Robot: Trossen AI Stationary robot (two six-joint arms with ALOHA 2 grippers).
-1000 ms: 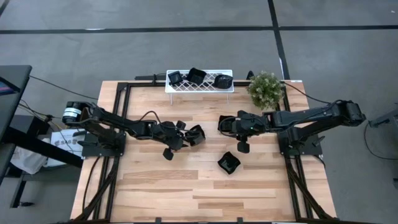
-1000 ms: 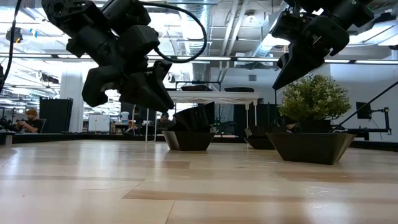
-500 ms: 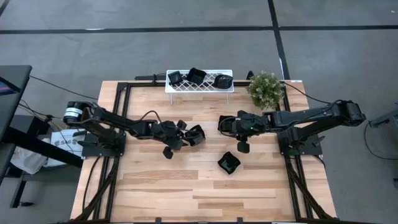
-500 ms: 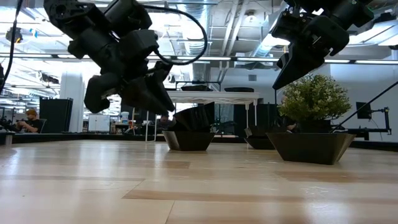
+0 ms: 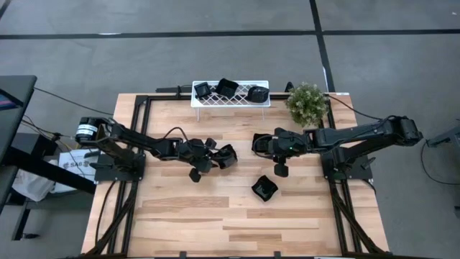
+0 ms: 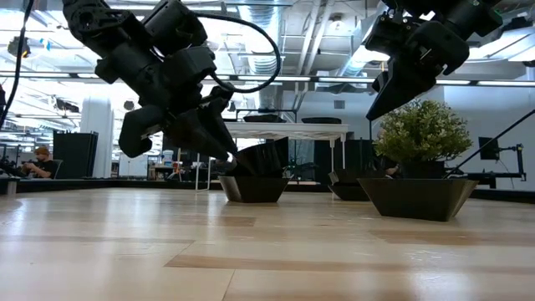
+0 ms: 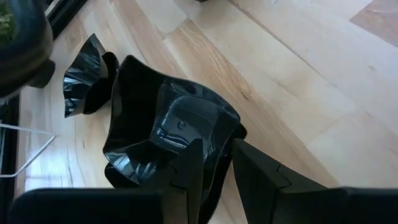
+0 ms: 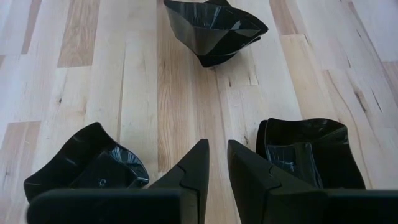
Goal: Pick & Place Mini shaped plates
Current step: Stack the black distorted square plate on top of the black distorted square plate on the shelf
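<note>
Dropped lower toward the counter [image 5: 180, 216] since a second ago, the left end effector [image 5: 213, 152], fingers still parted at the rim of a glossy, angular black plate [image 7: 168, 137]. Hovering mid-counter, the right end effector [image 5: 260, 144], fingers narrowly parted, gripping nothing. Nearby, another faceted dish [image 5: 264, 189] on pale wood planks; three more in the white lattice rack [image 5: 230, 100].

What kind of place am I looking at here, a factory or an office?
Probably a robotics lab or open workshop hall. Two robot arms are mounted at a wooden table fitted with a black frame; behind it, the low view shows exposed ceiling ducts, bright lights, and a person seated at a desk.
</note>
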